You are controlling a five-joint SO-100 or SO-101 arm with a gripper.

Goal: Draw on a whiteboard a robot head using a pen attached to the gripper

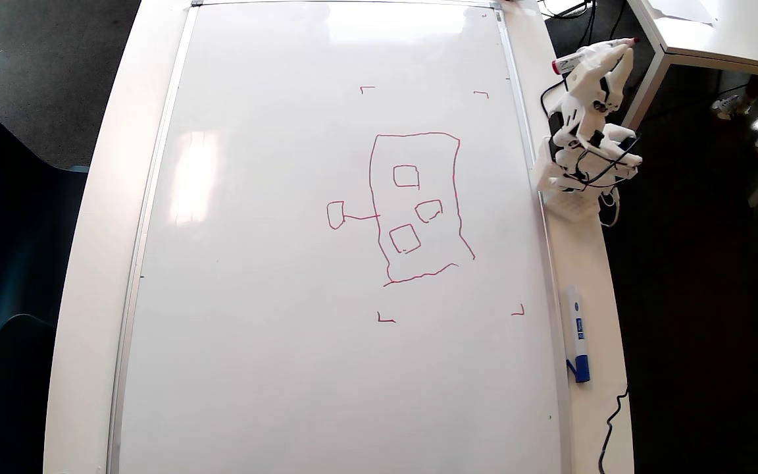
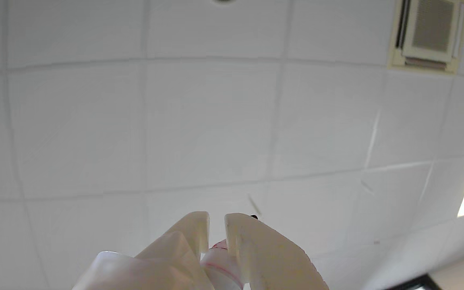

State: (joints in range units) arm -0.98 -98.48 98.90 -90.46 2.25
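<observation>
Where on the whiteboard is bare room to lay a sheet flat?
The whiteboard's whole left half, left of the robot head, and the bottom strip are bare. The right edge is crowded: arm base, raised pincer holding the pen, blue-capped marker.

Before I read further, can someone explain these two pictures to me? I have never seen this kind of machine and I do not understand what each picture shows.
The overhead view looks down on a whiteboard lying flat. At its right edge stands a small white robot arm. Its gripper, a two-finger claw, is folded away from the board and holds a pen. On the board is a red robot head: a wobbly rectangle with three small squares inside. A blue-capped marker lies beside the board. The wrist view comes from a camera on the arm; it points up at the ceiling, with the gripper closed around the pen.
</observation>
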